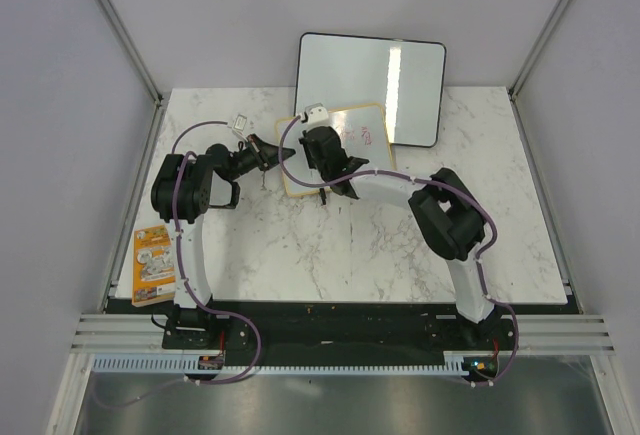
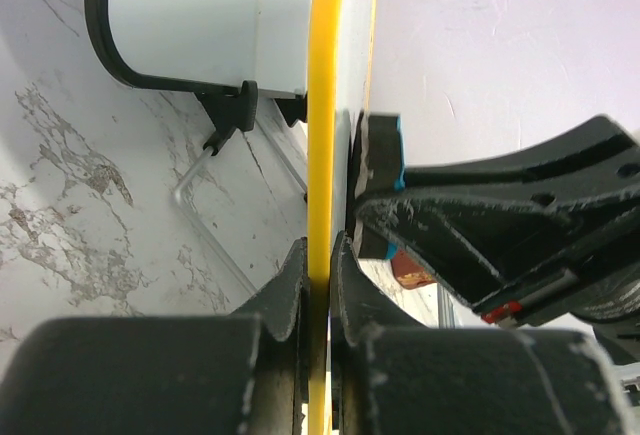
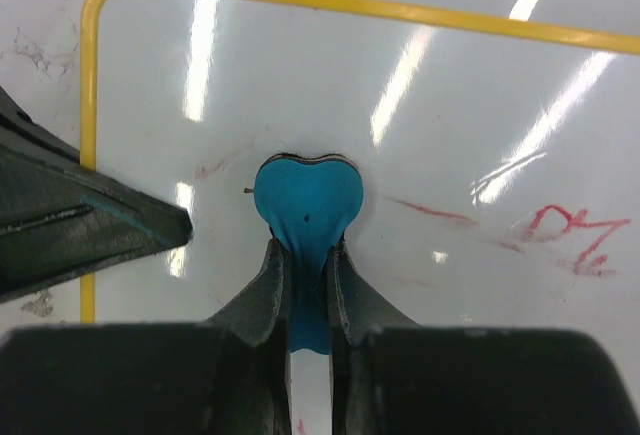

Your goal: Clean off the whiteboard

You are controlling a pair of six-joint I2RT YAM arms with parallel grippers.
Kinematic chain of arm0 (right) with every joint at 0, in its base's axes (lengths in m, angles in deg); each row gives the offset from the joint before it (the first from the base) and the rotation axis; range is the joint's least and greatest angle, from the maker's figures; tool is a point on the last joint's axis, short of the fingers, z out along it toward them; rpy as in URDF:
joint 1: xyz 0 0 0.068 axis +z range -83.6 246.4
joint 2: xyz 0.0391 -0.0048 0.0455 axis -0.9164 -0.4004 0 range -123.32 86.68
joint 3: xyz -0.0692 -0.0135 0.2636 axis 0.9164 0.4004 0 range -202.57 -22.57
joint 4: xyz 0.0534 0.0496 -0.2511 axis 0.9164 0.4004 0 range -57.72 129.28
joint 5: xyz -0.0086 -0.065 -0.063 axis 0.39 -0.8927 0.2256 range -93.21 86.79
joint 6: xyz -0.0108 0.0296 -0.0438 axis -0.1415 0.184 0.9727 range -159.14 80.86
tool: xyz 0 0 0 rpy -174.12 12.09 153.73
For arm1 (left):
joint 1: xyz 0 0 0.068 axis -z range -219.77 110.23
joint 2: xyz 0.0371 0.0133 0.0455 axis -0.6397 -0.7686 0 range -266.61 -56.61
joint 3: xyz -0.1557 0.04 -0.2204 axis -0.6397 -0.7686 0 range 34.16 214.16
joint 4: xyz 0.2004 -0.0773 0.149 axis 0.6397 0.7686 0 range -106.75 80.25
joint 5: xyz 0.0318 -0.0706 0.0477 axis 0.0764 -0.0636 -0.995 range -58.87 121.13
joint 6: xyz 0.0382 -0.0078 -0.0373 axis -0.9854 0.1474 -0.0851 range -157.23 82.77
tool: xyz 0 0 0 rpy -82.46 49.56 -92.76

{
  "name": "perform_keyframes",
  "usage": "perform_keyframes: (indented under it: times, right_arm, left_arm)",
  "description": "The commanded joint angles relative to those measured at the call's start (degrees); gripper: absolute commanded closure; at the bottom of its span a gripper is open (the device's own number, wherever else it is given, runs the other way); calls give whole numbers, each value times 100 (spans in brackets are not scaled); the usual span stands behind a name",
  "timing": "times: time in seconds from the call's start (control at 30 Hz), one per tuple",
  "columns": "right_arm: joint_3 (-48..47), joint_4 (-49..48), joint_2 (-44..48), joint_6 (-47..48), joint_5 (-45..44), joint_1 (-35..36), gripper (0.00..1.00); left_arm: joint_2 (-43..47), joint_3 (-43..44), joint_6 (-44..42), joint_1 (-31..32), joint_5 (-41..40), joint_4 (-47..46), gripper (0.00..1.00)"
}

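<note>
The small whiteboard [image 1: 366,135] with a yellow frame lies tilted at the table's back centre, with red marks [image 3: 560,235] on its right part. My left gripper [image 1: 287,155] is shut on the board's left frame edge [image 2: 322,105], with its jaws on either side of the frame [image 2: 320,255]. My right gripper [image 1: 326,155] is shut on a blue heart-shaped eraser [image 3: 307,200]. It presses the eraser flat on the board's white surface [image 3: 300,75], left of the red marks. Faint red smears remain around the eraser. The eraser also shows in the left wrist view [image 2: 398,150].
A larger black-framed white board [image 1: 372,85] stands just behind the small one and also shows in the left wrist view [image 2: 190,15], with a thin metal rod [image 2: 195,170] below it. An orange packet [image 1: 153,263] lies at the table's left edge. Enclosure walls surround the table.
</note>
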Motion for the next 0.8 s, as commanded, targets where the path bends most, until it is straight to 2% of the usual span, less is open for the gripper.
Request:
perform_keyframes:
  times: [0.0, 0.17, 0.6, 0.77]
  right_arm:
    - [865, 1995, -470, -152, 291, 114, 100]
    - [866, 1969, -496, -144, 178, 325, 100]
    - [-671, 1152, -812, 102, -736, 264, 100]
    - [-656, 1037, -743, 103, -702, 185, 100]
  left_arm:
    - [-130, -100, -376, 95, 517, -1542, 98]
    - [-130, -92, -376, 95, 517, -1542, 98]
    - [-138, -83, -367, 95, 534, -1542, 98]
    - [-138, -83, -367, 95, 535, -1542, 98]
